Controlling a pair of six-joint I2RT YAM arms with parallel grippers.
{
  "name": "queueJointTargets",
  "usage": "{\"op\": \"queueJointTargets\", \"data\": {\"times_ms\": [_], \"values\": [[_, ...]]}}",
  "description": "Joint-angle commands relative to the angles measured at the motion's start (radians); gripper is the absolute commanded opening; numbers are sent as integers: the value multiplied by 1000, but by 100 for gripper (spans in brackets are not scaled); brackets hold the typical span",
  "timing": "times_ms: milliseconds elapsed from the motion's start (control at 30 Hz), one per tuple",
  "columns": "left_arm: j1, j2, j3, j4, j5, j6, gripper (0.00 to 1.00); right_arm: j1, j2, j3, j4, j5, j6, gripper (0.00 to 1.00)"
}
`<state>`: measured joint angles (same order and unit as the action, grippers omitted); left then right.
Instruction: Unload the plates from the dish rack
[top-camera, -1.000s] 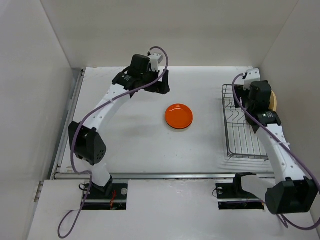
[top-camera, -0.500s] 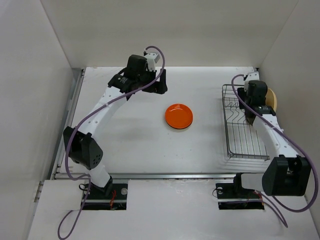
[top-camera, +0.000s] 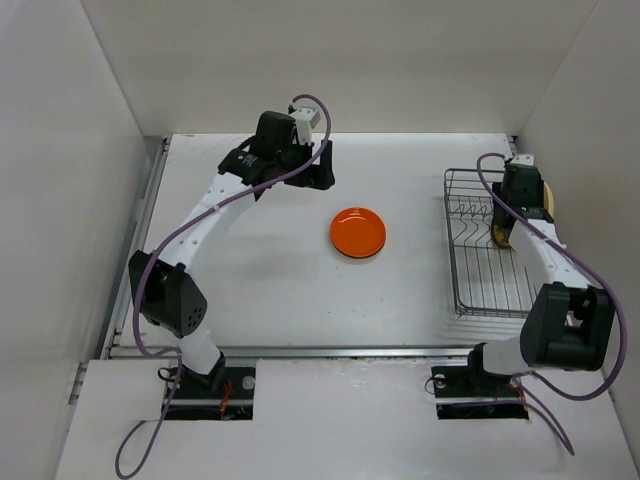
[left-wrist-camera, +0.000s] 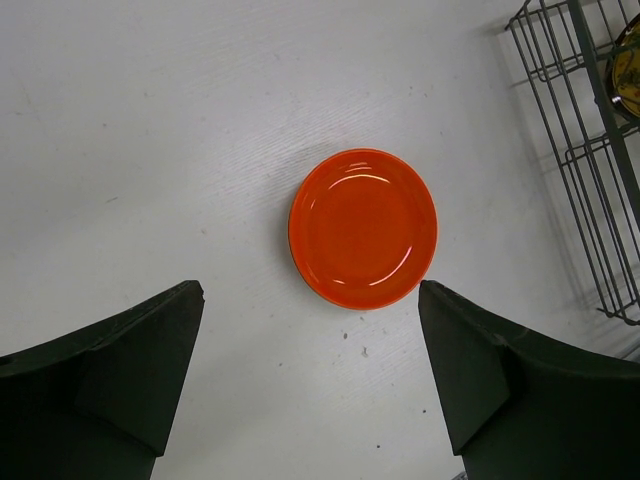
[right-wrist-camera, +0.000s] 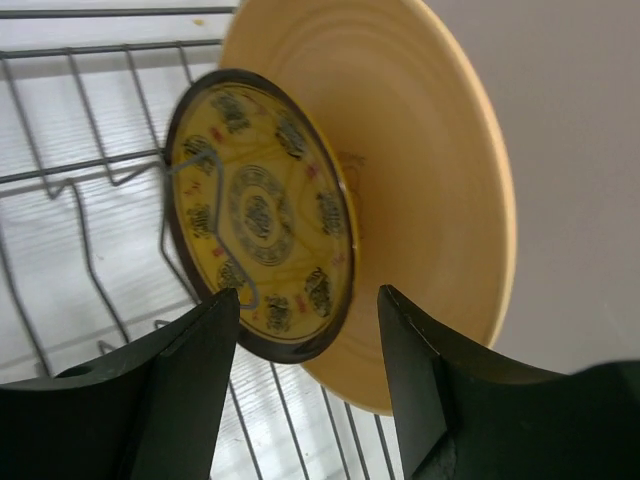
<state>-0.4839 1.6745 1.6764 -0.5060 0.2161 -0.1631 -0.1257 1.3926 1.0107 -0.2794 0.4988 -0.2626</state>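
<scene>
Now your right pincer (right-wrist-camera: 308, 292) straddles the gold-patterned dark round plate (right-wrist-camera: 262, 215) at frame centre, grip unclear; your left pincer (left-wrist-camera: 310, 287) hangs spread.

An orange plate (top-camera: 358, 232) lies flat at centre. The wire rack (top-camera: 470, 270) sits right; at its far end a gold-patterned plate (right-wrist-camera: 262, 215) stands on edge before a larger tan plate (right-wrist-camera: 420, 200).

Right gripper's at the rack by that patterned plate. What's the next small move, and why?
Probably close the right gripper fully on the gold-patterned plate. Its lower rim sits between the fingers, but a gap shows beside the right one, so it may not be pinched. The tan plate stands close behind: go gently.
</scene>
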Motion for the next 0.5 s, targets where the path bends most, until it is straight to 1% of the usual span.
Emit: {"op": "queueJointTargets", "data": {"times_ms": [0, 200, 467], "values": [[1, -21, 2, 15, 2, -12, 86, -38, -6, 34, 23, 35, 28, 63], [1, -12, 2, 15, 11, -21, 86, -90, 5, 34, 14, 17, 28, 62], [1, -12, 2, 15, 20, -21, 86, -120, 37, 34, -6, -28, 28, 59]]}}
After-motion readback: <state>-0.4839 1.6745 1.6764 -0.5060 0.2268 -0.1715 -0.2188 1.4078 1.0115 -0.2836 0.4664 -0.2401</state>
